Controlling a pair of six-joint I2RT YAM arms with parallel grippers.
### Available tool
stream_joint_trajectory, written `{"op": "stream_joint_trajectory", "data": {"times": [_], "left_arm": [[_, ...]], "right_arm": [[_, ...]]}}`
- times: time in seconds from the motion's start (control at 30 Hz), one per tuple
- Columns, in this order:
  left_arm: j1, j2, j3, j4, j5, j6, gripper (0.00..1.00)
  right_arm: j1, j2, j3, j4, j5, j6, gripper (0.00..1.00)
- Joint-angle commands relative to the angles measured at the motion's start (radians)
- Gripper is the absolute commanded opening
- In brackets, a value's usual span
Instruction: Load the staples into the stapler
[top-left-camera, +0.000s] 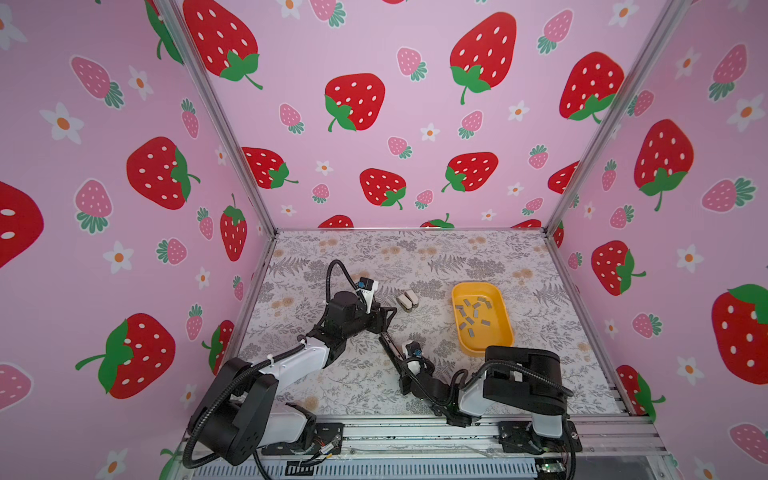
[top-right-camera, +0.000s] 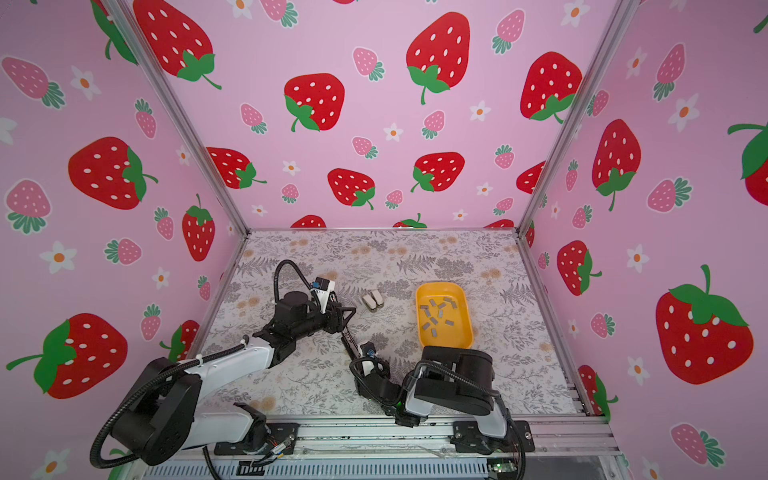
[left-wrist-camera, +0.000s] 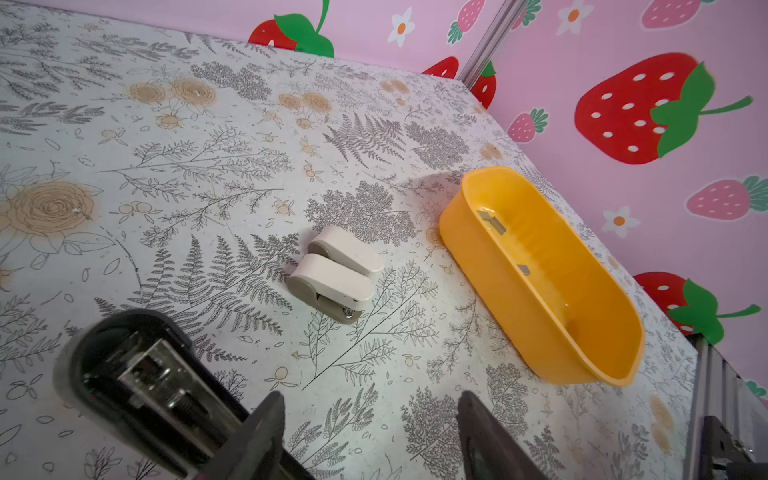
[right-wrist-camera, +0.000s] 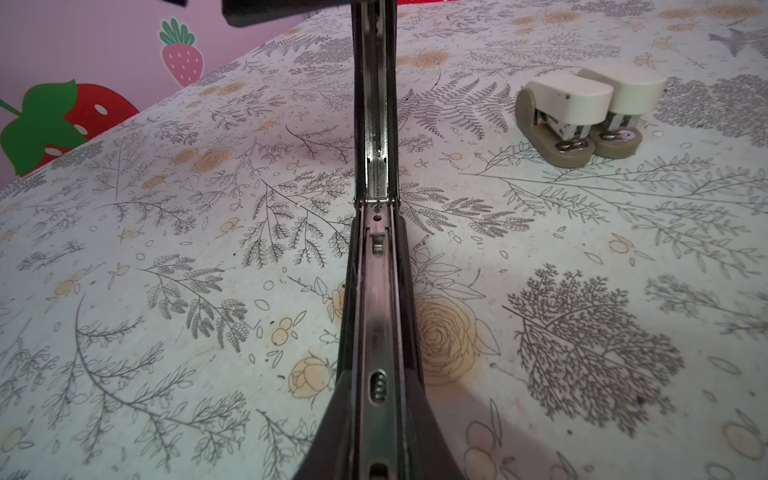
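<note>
A black stapler (top-left-camera: 392, 351) lies opened out near the table's middle, its bare metal magazine channel (right-wrist-camera: 377, 316) facing up. My right gripper (right-wrist-camera: 380, 415) is shut on the stapler's near end, also seen in a top view (top-right-camera: 360, 360). My left gripper (left-wrist-camera: 370, 419) is open over bare table with nothing between its fingers. The stapler's raised lid end (left-wrist-camera: 145, 382) sits just outside one left finger (left-wrist-camera: 266, 432); whether they touch I cannot tell. Several grey staples (top-left-camera: 473, 316) lie loose in a yellow tray (top-left-camera: 478, 284).
Two small white-and-beige staplers (top-left-camera: 406, 300) stand side by side between my left gripper and the tray, also in both wrist views (left-wrist-camera: 340, 270) (right-wrist-camera: 582, 116). The tray (left-wrist-camera: 519, 316) sits right of centre. Pink strawberry walls close three sides.
</note>
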Motion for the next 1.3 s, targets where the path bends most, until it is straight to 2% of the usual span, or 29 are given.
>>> {"op": "stream_joint_trajectory", "data": {"times": [0.0, 0.37, 0.5, 0.6, 0.7, 0.8, 0.87, 0.93, 1.0, 1.1, 1.17, 1.27], "left_arm": [[-0.002, 0.055, 0.057, 0.044, -0.033, 0.009, 0.66], [0.006, 0.078, 0.056, 0.031, -0.161, 0.012, 0.68], [0.02, 0.11, 0.058, 0.052, -0.152, 0.002, 0.68], [0.023, 0.081, 0.069, 0.03, -0.14, -0.007, 0.68], [0.024, -0.004, 0.092, -0.067, -0.169, -0.02, 0.68], [0.028, -0.128, 0.107, -0.192, -0.254, -0.04, 0.68], [0.029, -0.21, 0.115, -0.289, -0.355, -0.084, 0.7], [0.031, -0.292, 0.112, -0.391, -0.454, -0.126, 0.76], [0.033, -0.372, 0.081, -0.439, -0.478, -0.128, 0.8], [0.034, -0.502, -0.005, -0.477, -0.527, -0.157, 0.9], [0.034, -0.567, -0.053, -0.515, -0.58, -0.173, 0.92], [0.035, -0.624, -0.103, -0.579, -0.672, -0.148, 0.92]], "right_arm": [[0.013, 0.035, 0.001, -0.065, -0.011, 0.029, 0.19], [0.024, 0.044, 0.006, -0.06, -0.004, 0.05, 0.19], [0.027, 0.046, 0.008, -0.065, 0.002, 0.057, 0.19], [0.029, 0.043, 0.015, -0.096, 0.021, 0.088, 0.19], [0.029, 0.043, 0.029, -0.141, 0.047, 0.146, 0.19], [0.028, 0.054, 0.066, -0.191, 0.059, 0.181, 0.21], [0.029, 0.068, 0.104, -0.234, 0.064, 0.195, 0.23], [0.028, 0.086, 0.138, -0.262, 0.067, 0.201, 0.24], [0.024, 0.098, 0.161, -0.276, 0.06, 0.208, 0.26], [0.009, 0.114, 0.192, -0.302, 0.031, 0.219, 0.26], [0.002, 0.122, 0.208, -0.313, 0.017, 0.218, 0.27], [0.002, 0.126, 0.237, -0.338, 0.015, 0.205, 0.34]]}}
